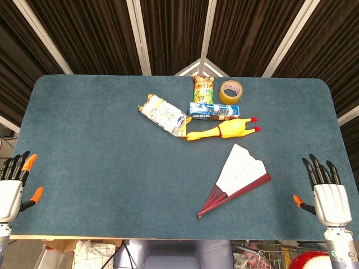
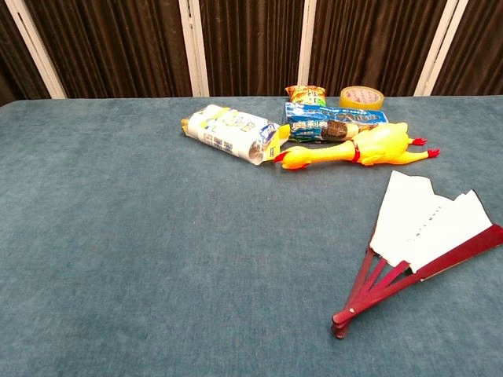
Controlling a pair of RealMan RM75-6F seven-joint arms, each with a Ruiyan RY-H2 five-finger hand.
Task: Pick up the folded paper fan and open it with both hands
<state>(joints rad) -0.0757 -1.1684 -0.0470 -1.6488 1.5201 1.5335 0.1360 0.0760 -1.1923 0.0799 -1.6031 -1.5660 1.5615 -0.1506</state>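
Your left hand (image 1: 12, 188) and right hand (image 1: 328, 196) wait empty, fingers spread. The paper fan (image 1: 238, 176) lies partly spread near your right; it's light and tearable, so pinch the stiff red ribs (image 1: 216, 199).

lab test bench | blue felt table (image 1: 84, 168) | dark curtain backdrop (image 1: 168, 33)

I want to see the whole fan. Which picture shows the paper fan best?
The head view shows the paper fan best: all of it fits in the picture, white paper and red sticks, seen from above. The chest view shows it bigger and closer, but its far right tip runs off the picture's edge.
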